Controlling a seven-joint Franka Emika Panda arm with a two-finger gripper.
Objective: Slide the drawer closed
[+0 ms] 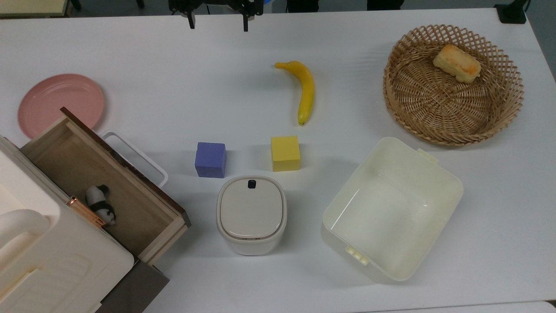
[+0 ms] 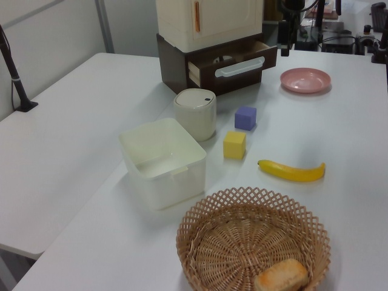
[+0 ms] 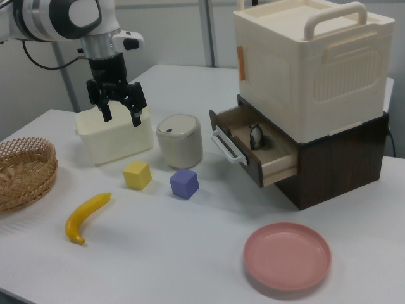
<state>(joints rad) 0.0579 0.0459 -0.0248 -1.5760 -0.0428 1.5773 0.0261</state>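
Drawer [image 3: 256,149] stands pulled out of the dark cabinet [image 3: 342,164], a small panda figure [image 3: 255,136] inside — the gripper [image 3: 120,113] hangs well apart from it, fingers spread wide, holding nothing.

Arm [image 1: 217,6] above claw [image 1: 218,24] cut off

white, rounded arm segments [image 3: 60,16] with black joint bands and a grey wrist section, a black cable trailing behind, ending in a black gripper [image 3: 119,114] with two slim dark fingers [image 3: 135,116] under a small white flange.
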